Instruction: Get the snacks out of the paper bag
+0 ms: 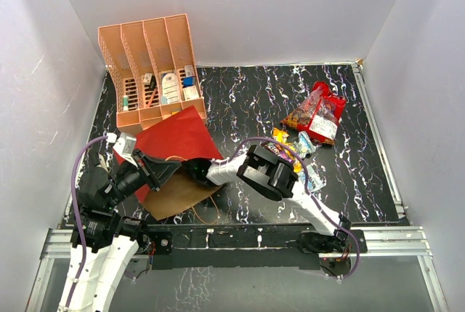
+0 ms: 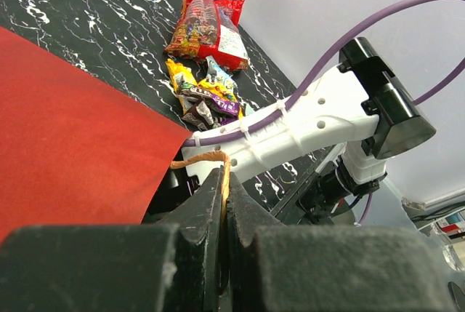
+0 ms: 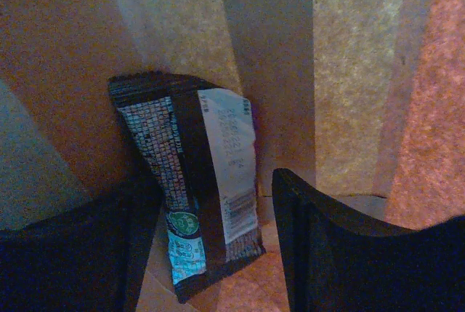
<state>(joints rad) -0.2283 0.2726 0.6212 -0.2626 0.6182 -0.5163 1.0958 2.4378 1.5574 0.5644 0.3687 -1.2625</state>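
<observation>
The paper bag (image 1: pixel 174 141), dark red outside and brown inside, lies on its side at the left of the table. My left gripper (image 1: pixel 168 169) is shut on its tan loop handle (image 2: pixel 224 169), next to the bag's red outside (image 2: pixel 65 145). My right gripper (image 1: pixel 195 169) reaches into the bag's mouth. In the right wrist view it (image 3: pixel 211 243) is open, with a dark silver-blue packet (image 3: pixel 192 188) leaning on the kraft wall between its fingers. The large red-and-clear sweets bag (image 1: pixel 320 114) and several small packets (image 1: pixel 294 148) lie on the table at the right, also in the left wrist view (image 2: pixel 205 25).
A peach slotted file rack (image 1: pixel 149 65) with small boxes stands at the back left, just behind the bag. White walls enclose the black marbled table (image 1: pixel 247 101). The right arm's white link (image 2: pixel 290 134) crosses in front of the left wrist camera. A second tan handle loop (image 1: pixel 207 214) lies by the near edge.
</observation>
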